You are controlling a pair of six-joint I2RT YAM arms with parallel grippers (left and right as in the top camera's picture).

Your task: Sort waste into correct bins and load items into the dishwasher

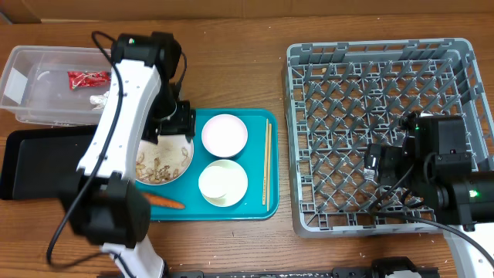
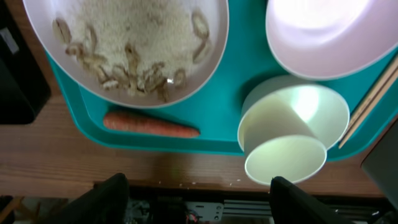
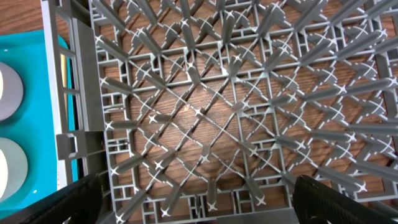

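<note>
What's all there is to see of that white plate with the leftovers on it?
The plate is round, white and shallow, glossy like ceramic or hard plastic. It lies flat at the left end of the teal tray, dirty: beige crumbs and curled food scraps cover its middle. A carrot lies on the tray close beside its rim, and a white bowl sits near its other side. Overhead, the left arm hides part of it. Nothing grips it.

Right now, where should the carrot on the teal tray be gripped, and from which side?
Probably mid-length on the carrot, from straight above, jaws spanning its narrow width: it lies flat along the teal tray's edge, with the plate close beside it.
</note>
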